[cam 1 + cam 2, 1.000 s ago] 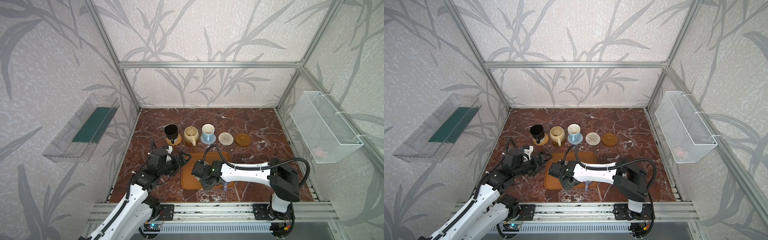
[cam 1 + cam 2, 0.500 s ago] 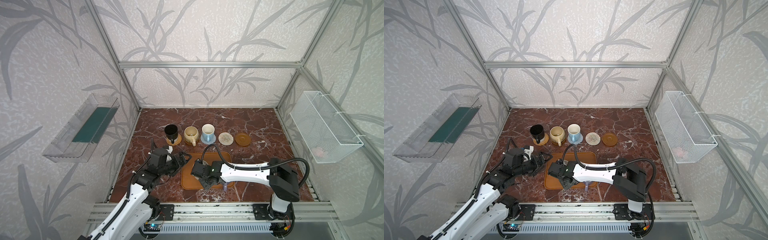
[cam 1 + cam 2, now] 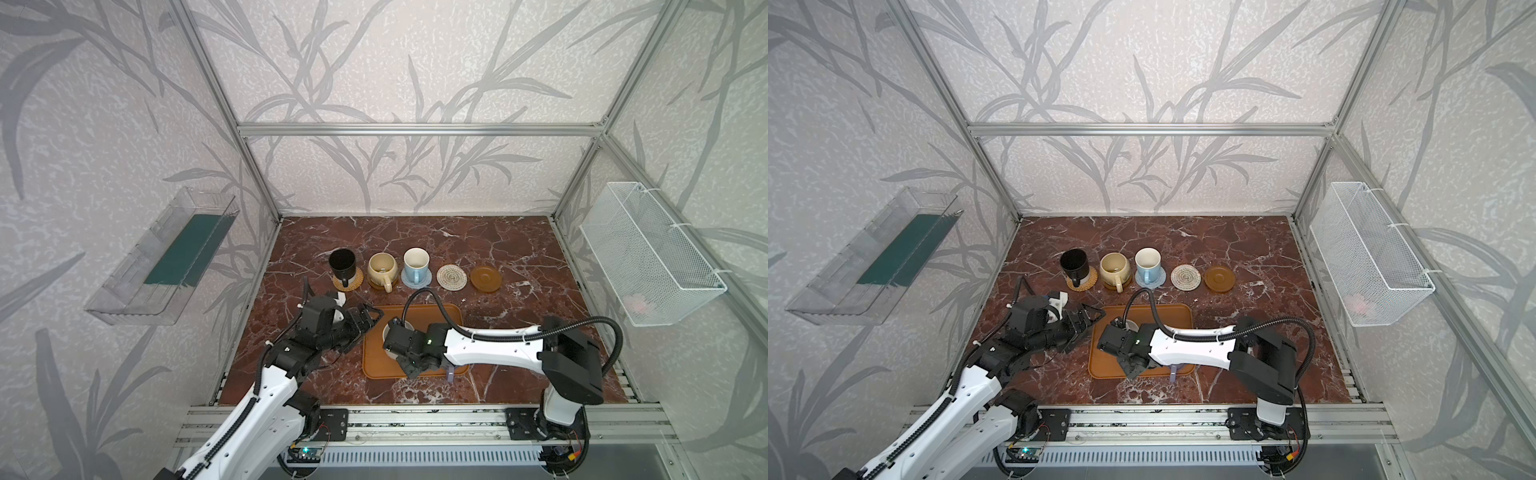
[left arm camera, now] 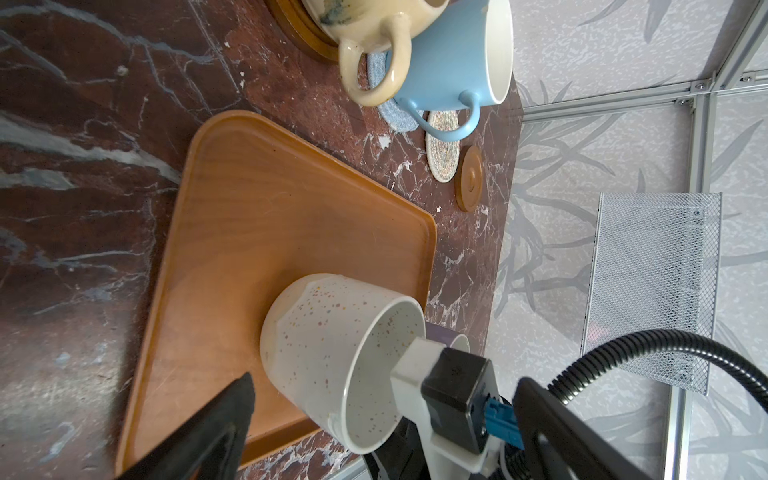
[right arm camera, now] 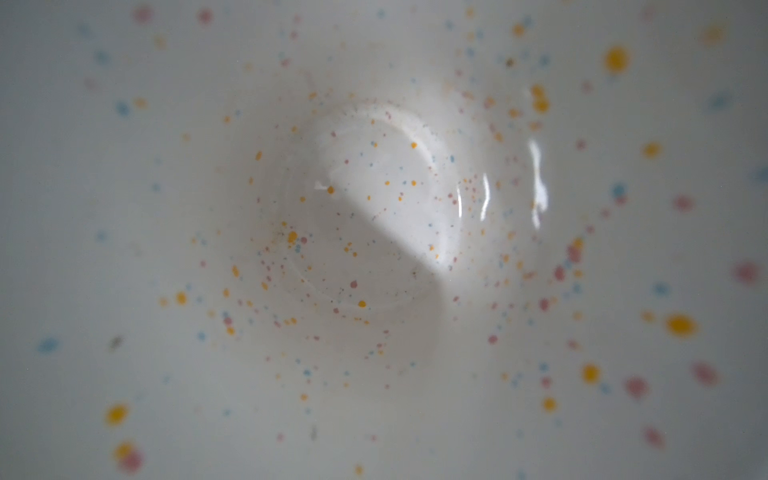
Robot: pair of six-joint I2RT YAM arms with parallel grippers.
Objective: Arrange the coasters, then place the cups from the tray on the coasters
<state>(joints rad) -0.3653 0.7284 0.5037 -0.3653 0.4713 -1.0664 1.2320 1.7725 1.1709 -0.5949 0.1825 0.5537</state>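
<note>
On the tray (image 3: 440,316), the right gripper (image 3: 409,368) stands closed at the speckled white cup (image 3: 387,332).
In both top views the left gripper (image 3: 365,318) hangs wide open just off the tray's far left corner. Behind, the black cup (image 3: 342,262), cream-yellow cup (image 3: 381,268) and light blue cup (image 3: 416,264) sit on coasters, beside the cream rope coaster (image 3: 451,277) and brown coaster (image 3: 485,278). The left wrist view shows the speckled white cup upright on the tray, the lavender cup (image 4: 440,332) close by. The right wrist view shows only its inside, so whether it is gripped cannot be told.
</note>
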